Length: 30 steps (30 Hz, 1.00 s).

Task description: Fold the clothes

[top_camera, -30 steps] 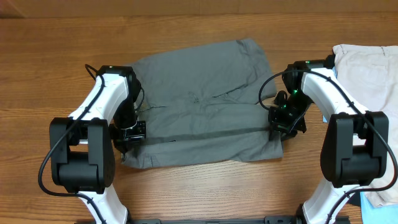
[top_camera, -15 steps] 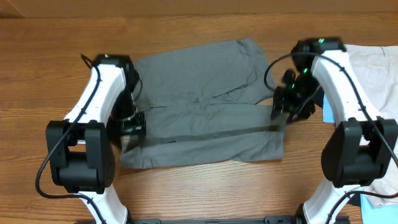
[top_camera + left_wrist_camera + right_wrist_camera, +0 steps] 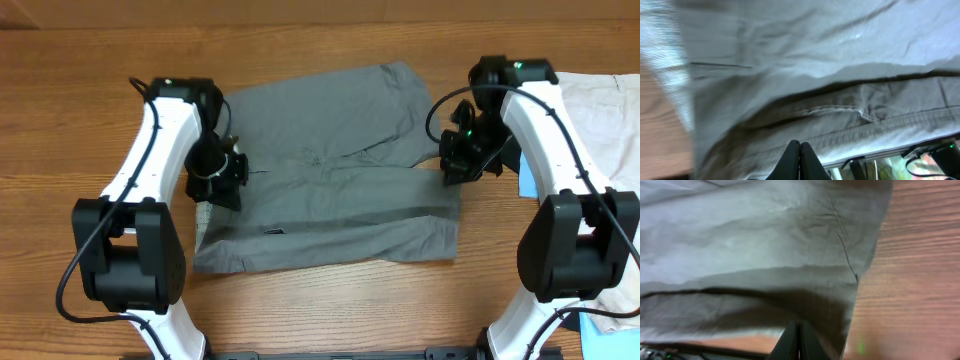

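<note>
The mid-grey woven shorts [image 3: 330, 190] lie spread across the middle of the wooden tabletop [image 3: 90, 110], with a fold line running left to right. The left fingers [image 3: 793, 159] sit at the shorts' left edge and the right fingers [image 3: 790, 341] at the right edge. Both pairs are pressed closed, tip to tip, with no cloth visibly pinched. Their matched places at either end of the crease suggest a two-armed move kept even. A beige garment [image 3: 600, 110] waits at the right.
</note>
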Each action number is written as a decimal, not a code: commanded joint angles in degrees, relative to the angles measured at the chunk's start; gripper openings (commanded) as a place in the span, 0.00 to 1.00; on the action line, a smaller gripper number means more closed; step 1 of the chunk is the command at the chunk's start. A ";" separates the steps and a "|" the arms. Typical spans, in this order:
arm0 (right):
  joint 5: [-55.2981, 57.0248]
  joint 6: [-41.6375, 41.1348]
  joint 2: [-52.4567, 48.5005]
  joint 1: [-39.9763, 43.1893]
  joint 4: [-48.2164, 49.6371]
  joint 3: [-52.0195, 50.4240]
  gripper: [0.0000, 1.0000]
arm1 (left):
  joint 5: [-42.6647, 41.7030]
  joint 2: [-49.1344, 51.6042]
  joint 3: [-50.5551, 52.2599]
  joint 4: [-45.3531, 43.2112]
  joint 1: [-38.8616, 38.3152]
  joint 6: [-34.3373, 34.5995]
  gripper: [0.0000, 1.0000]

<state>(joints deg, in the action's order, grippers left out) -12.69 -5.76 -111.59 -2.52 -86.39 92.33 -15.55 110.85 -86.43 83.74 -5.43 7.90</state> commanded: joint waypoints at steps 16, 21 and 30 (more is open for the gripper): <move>-4.79 0.33 1.03 -0.42 0.22 -21.44 0.04 | 5.99 -1.05 10.23 5.95 -7.89 3.15 0.04; -4.74 0.33 1.27 -0.31 -0.92 -17.05 0.04 | 7.91 -1.16 9.64 7.08 -8.09 4.11 0.04; -4.35 0.33 1.51 -0.31 1.66 -5.20 0.04 | 8.74 -1.14 3.04 1.62 -7.91 4.76 0.04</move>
<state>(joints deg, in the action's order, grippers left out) -16.56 -5.37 -111.57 -2.72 -86.06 84.90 -8.16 110.85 -80.55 87.66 -13.15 10.87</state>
